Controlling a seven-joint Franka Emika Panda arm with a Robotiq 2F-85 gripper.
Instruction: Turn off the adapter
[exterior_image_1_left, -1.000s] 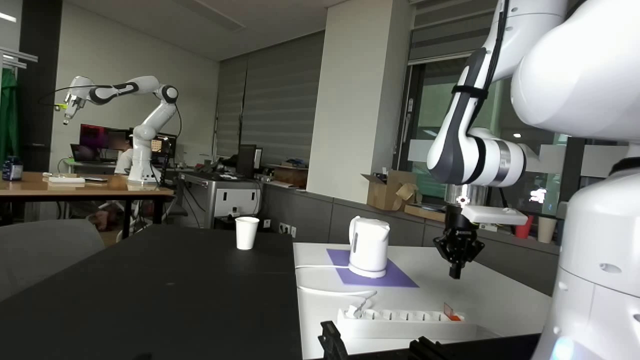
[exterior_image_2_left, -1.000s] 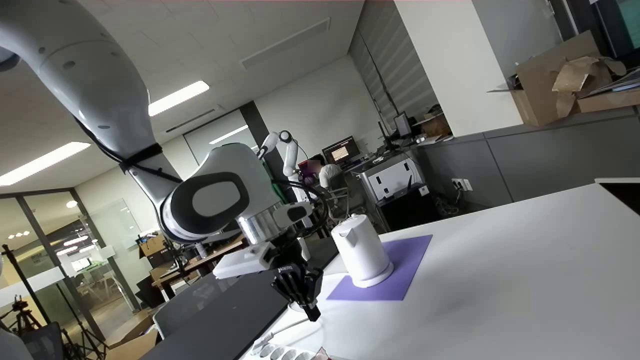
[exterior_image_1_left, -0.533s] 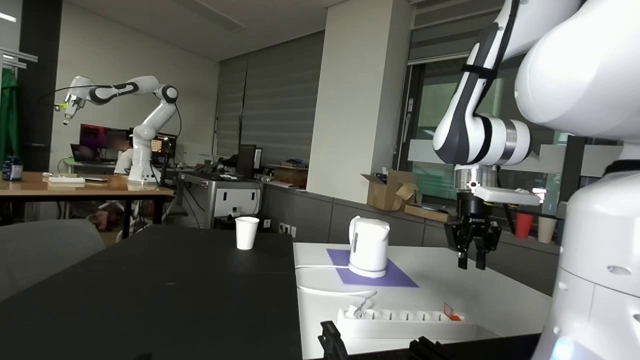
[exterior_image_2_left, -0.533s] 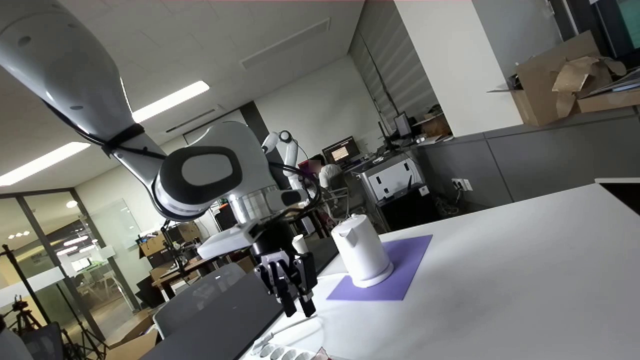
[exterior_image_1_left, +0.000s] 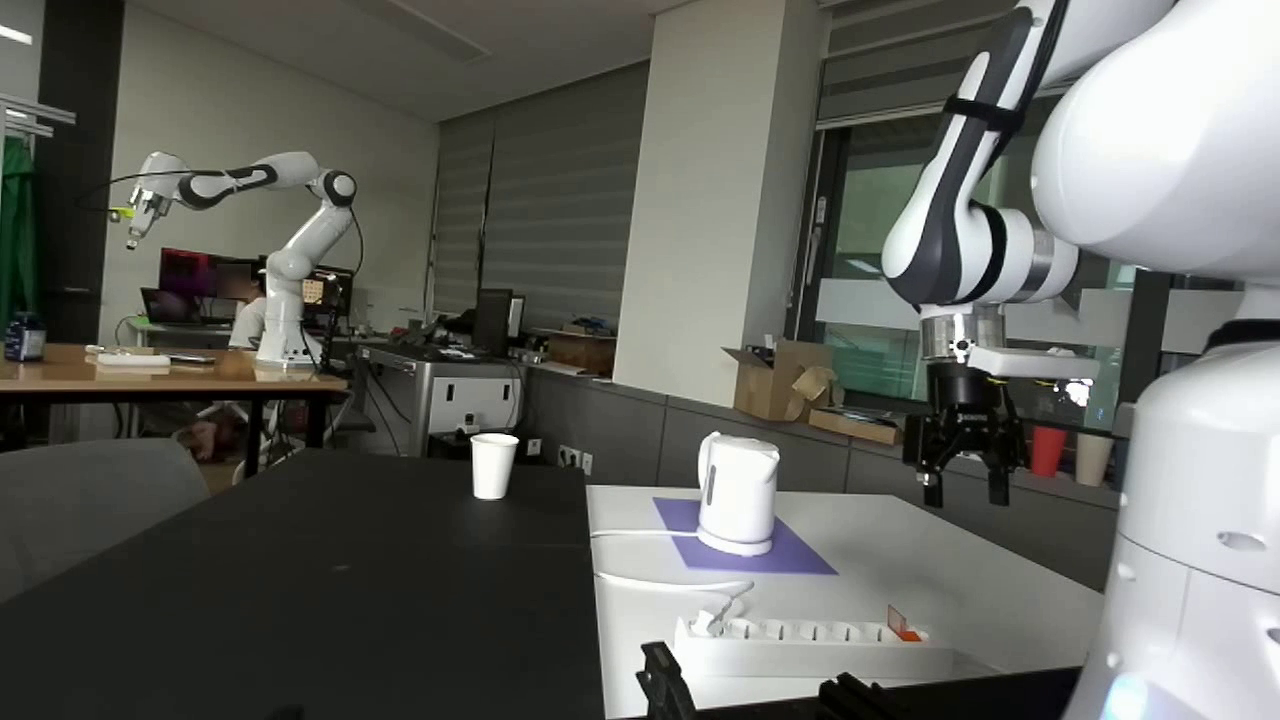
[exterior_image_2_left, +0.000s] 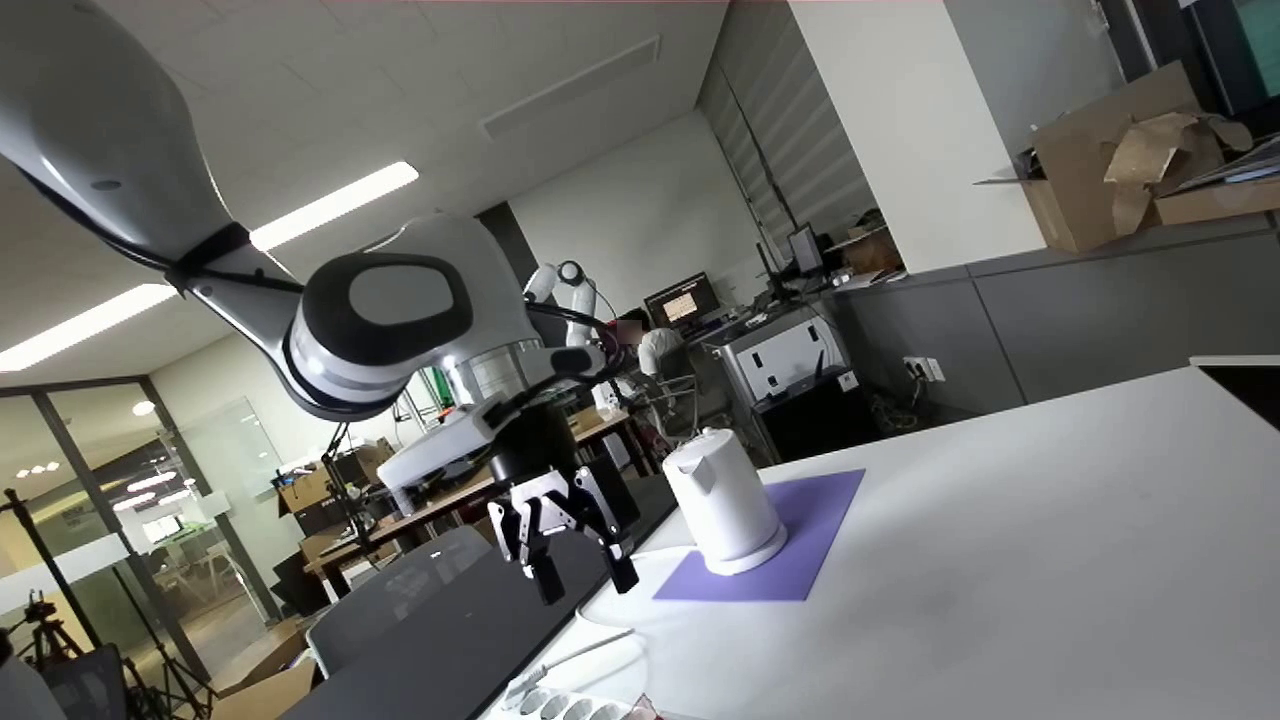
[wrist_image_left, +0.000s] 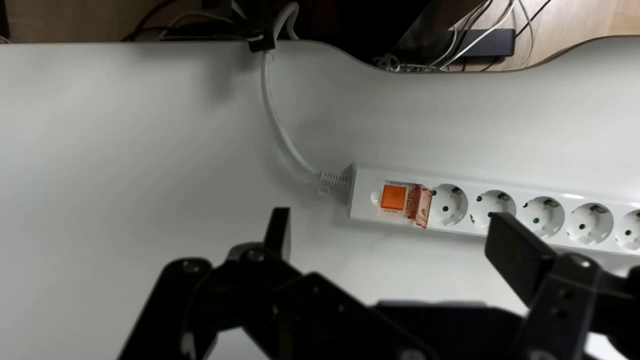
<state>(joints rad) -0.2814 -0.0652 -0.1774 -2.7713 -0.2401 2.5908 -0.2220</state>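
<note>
The adapter (wrist_image_left: 365, 197) is a long white power strip lying on the white table. In the wrist view its square orange switch (wrist_image_left: 393, 197) faces up, and the clear reddish cover (wrist_image_left: 421, 206) beside it is flipped back towards the sockets. In an exterior view the adapter (exterior_image_1_left: 815, 657) is whole, with a white plug (exterior_image_1_left: 708, 624) in its far-end socket; elsewhere only a corner of the adapter (exterior_image_2_left: 560, 705) shows at the bottom edge. My gripper (wrist_image_left: 390, 225) is open, its black fingers wide apart with nothing between them. It hangs well above the table, touching nothing, in both exterior views (exterior_image_1_left: 966, 493) (exterior_image_2_left: 586, 580).
A white kettle (exterior_image_1_left: 738, 495) stands on a purple mat (exterior_image_1_left: 800, 553) behind the adapter. White cables run over the table. A black table (exterior_image_1_left: 400, 590) with a paper cup (exterior_image_1_left: 493, 466) adjoins the white one. Behind is a low grey wall (exterior_image_2_left: 1120, 310).
A second ago the gripper was shut and lower. Its fingers have spread apart while the arm rose and drew back towards its base. The adapter, kettle and cup stay where they were.
</note>
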